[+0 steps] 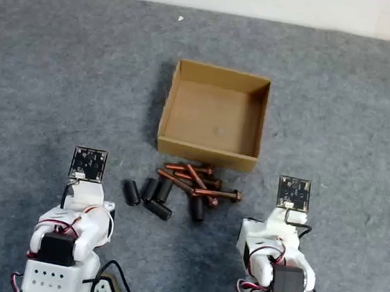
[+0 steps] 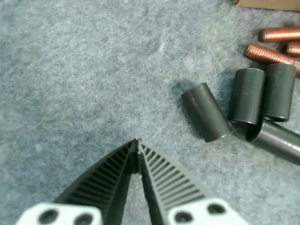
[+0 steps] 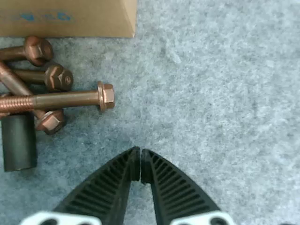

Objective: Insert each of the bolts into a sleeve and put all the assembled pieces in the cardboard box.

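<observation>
At seven o'clock on the grey felt-like table covering (image 1: 43, 67) stands the white left arm (image 1: 74, 229). Its black ribbed left gripper (image 2: 137, 146) has its fingers pressed together on nothing, the tips over bare felt. Toward three o'clock from that arm's wrist lie four short black cylindrical sleeves (image 1: 150, 190) on their sides, close together and some touching. Next comes a loose heap of long copper-coloured flanged bolts (image 1: 195, 179), crossing one another, with a fifth black sleeve (image 1: 197, 207) lying against the heap at its six o'clock edge. Every bolt and sleeve rests on the felt, outside the box. At twelve o'clock from the heap sits the open-topped square brown cardboard box (image 1: 205, 153), its near wall just beside the uppermost bolts. At five o'clock on the table stands the white right arm (image 1: 277, 256). The black ribbed right gripper (image 3: 140, 153) is likewise closed and holds nothing, and the nearest bolt head lies close by.
</observation>
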